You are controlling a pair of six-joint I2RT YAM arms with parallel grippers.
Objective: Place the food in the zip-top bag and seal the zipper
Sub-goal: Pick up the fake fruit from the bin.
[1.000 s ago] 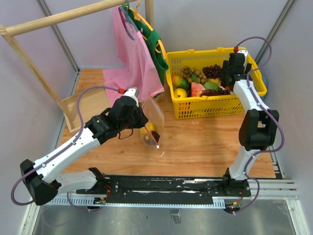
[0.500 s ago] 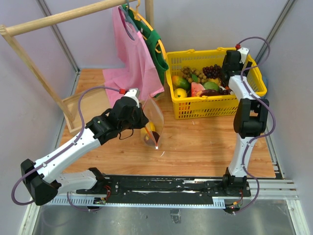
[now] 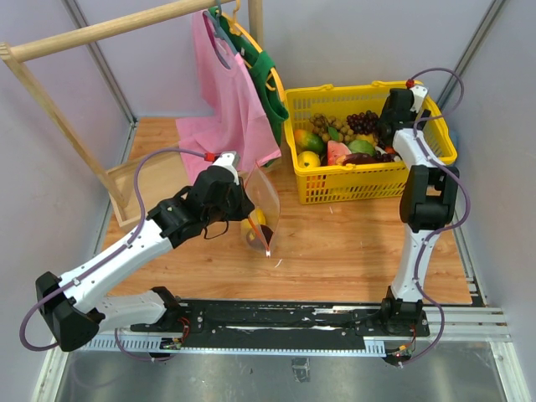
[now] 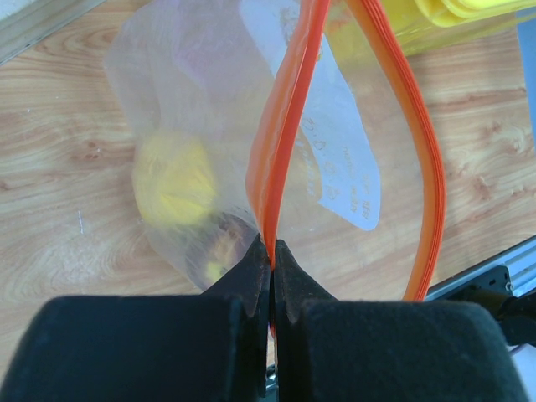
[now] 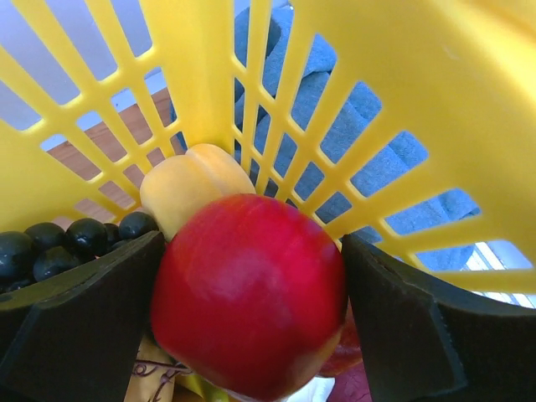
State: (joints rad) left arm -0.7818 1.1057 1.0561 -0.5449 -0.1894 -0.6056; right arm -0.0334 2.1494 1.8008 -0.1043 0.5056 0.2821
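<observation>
Zip-top bag (image 3: 261,203) stands on the bench (image 3: 343,243), mouth open. Left end effector (image 4: 272,253) is pinched fully closed on one side of the zipper (image 4: 289,126). A yellow food piece (image 4: 172,180) sits inside. Right end effector (image 5: 251,251) is down in the yellow basket (image 3: 335,188), well apart from the bag, jaws wide either side of a red apple (image 5: 251,301). Can't tell if it's clamped.

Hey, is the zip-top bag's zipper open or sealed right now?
Open. In the left wrist view the zipper splits into two red-orange strips bowed wide apart, and the left gripper pinches one strip.
</observation>
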